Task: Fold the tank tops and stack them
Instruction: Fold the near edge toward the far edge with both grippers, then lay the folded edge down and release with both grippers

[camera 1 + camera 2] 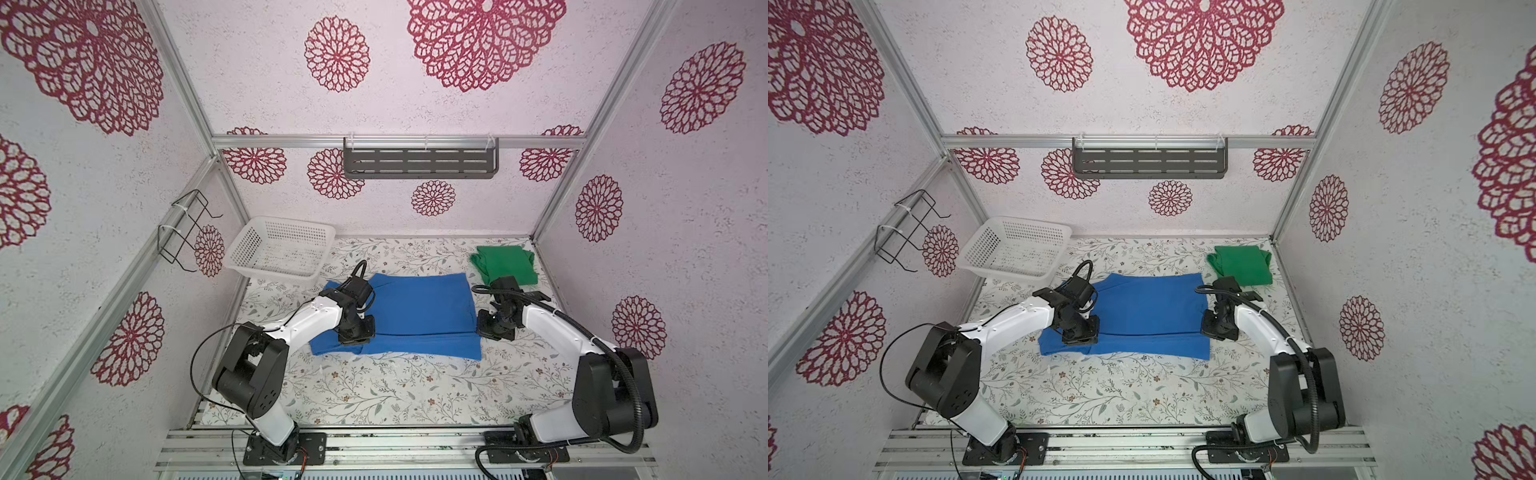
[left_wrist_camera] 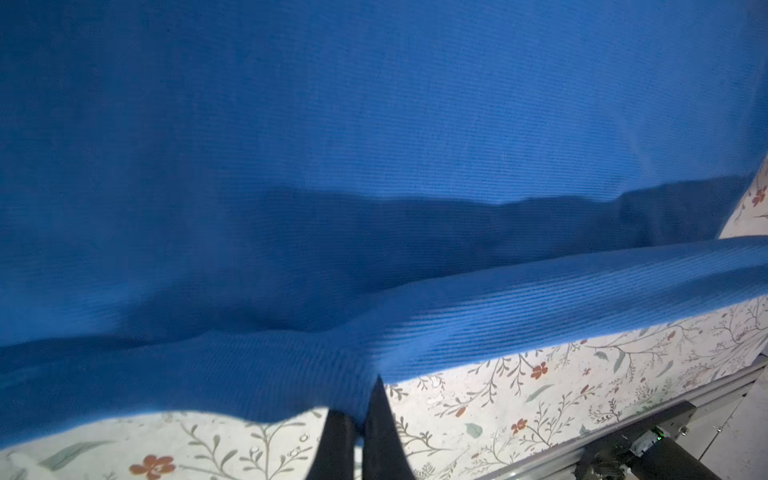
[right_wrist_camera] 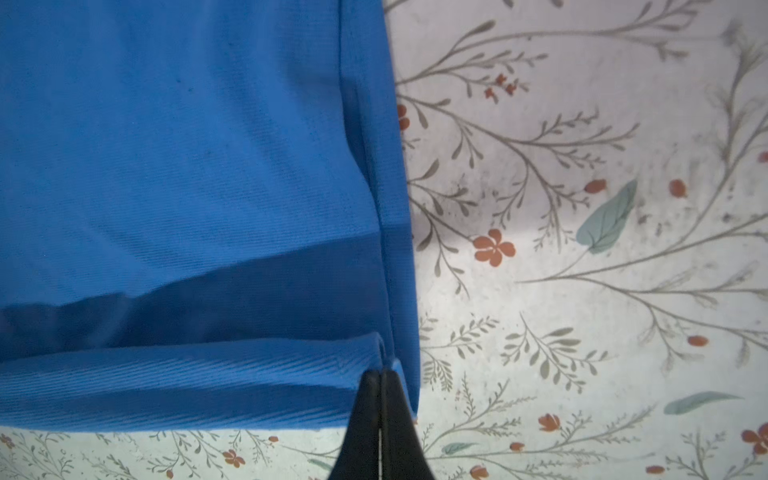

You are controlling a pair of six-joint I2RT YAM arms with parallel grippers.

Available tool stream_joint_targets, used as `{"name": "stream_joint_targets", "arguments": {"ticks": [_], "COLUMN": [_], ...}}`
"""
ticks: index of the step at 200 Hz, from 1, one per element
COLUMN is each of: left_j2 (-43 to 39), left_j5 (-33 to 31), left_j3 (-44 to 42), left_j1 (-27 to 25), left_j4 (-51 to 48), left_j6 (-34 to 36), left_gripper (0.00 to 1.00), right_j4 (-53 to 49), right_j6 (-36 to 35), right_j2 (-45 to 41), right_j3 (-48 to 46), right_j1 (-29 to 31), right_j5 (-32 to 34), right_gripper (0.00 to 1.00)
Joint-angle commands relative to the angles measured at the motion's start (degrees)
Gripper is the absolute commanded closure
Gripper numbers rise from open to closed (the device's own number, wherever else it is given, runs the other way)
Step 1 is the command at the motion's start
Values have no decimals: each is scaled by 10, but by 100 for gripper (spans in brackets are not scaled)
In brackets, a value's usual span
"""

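White textured walls (image 1: 415, 112) printed with crimson flower medallions closed the cell on three sides, held in an aluminium frame (image 1: 282, 141). The tabletop (image 1: 374, 386) wore a pale covering of grey sprigs and small rust-red blossoms.

Two white-and-black arms rose from the near edge, the left arm (image 1: 299, 322) and the right arm (image 1: 552, 328), each bent in over the middle.

There were two tank tops. The blue tank top (image 1: 419, 307) lay spread across the middle of the tabletop, a second layer of itself folded over it and a strip of the lower layer showing along the side nearer the near edge. The green tank top (image 1: 505, 264) sat folded in a compact pile at the far right corner, apart from the blue one.

One white perforated basket (image 1: 282, 249) stood at the far left corner, upright; both tops lay outside it. One grey slotted shelf (image 1: 420, 160) hung on the back wall and one black wire rack (image 1: 187, 228) on the left wall.

The left gripper (image 2: 360, 401) was pinched on a raised fold at the left end of the blue tank top. The right gripper (image 3: 380, 376) had its jaws pressed together on the corner of the same fold at the right end, beside the hem.
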Motion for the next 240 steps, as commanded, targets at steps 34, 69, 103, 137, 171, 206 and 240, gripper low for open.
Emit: {"name": "stream_joint_targets", "arguments": {"ticks": [34,69,103,137,171,206,240], "left_j2": [40,60,83,115,148,131,81], "left_j5": [8,12,19,24,33,-13,19], "left_j3": [48,74,96,123,173,239,192], "left_j1": [14,28,42,52,72,77,60], "left_j4": [-26,-31,-30,-31,-28,-95,-59], "left_j6": [53,71,86,106,128,166,114], "left_gripper": [100,100,100,99,70,46,49], "right_j4": [24,31,43,59,77,59,69], "right_j6": [-42,-54,-61,-68,-79,-86,-63], "right_j2": [46,82,116,151,189,159,88], "right_j3": [55,82,102,123,163,185,121], "right_j1": [-14,-20,-26,-29,-36,-35,16], "right_j5": [26,26,24,25,26,52,44], "right_gripper": [100,100,100,100,86,64,67]}}
